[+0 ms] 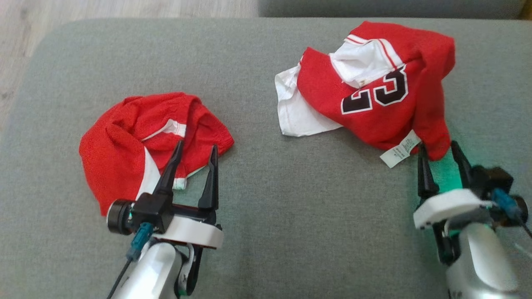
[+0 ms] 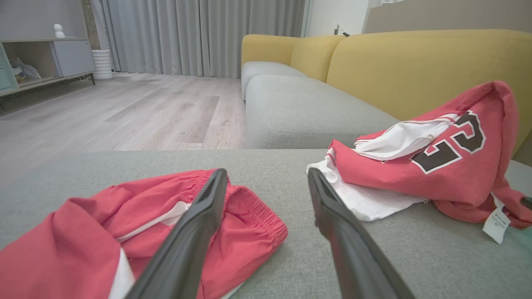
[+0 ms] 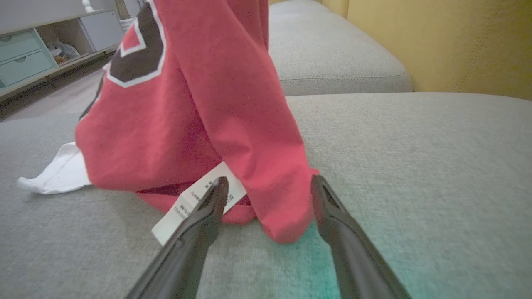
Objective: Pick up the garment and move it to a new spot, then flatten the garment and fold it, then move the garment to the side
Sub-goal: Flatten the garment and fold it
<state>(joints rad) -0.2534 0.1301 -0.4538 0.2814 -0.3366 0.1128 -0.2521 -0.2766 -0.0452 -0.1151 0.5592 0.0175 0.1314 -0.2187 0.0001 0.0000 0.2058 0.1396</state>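
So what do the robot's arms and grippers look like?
The left gripper and right gripper each have two long, tapering black fingers on a black block, then a curved white collar. The forearms are glossy silver-white. A teal plug with a dark cable sits at each wrist; green light glows by the right one.

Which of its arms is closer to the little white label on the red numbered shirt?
Right. The right end effector, open, sits just beside the label, around the shirt's lower tip. The left end effector, also open, is far off, over the red shorts.
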